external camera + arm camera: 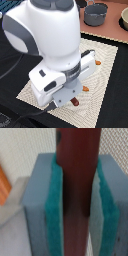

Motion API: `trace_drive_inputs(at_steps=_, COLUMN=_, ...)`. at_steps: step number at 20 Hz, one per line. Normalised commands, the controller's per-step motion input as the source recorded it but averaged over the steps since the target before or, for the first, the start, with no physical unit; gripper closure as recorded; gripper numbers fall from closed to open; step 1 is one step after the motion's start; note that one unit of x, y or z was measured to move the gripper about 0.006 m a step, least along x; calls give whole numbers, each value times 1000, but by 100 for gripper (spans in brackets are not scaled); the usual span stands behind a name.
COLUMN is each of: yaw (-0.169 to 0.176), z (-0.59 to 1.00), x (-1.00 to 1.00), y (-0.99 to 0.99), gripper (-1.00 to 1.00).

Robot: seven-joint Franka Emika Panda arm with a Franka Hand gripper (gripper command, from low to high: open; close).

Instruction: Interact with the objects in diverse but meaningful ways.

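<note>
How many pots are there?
1 for sure: a grey pot beyond the mat, at the top of the exterior view. A second dark rim shows at the very top edge. The arm may hide others.

Soft even light, both views blurred

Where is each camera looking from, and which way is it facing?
Exterior view: off the arm, above, looking down at the mat and grey pot; the arm's white body fills the middle.
Wrist view: on the wrist, looking along the gripper; its teal pads clamp the sausage stick.
Shared: the gripper and the stick.
</note>
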Motion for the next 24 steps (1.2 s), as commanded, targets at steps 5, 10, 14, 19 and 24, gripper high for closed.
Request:
trace_drive_inputs(at_steps=5, yaw=0, z=1, x=483, y=49, gripper=100)
trace_drive_inputs(at_steps=10, yaw=-8, z=32, x=372, y=17, gripper=-100)
trace_drive_inputs(at_steps=14, yaw=0, z=389, x=248, y=0, gripper=-100)
trace_drive_inputs(at_steps=19, yaw=-5, z=901, x=78, y=-6, gripper=-100)
trace_drive_inputs(at_steps=24, yaw=-4, z=1000, x=-47, y=1, gripper=-100)
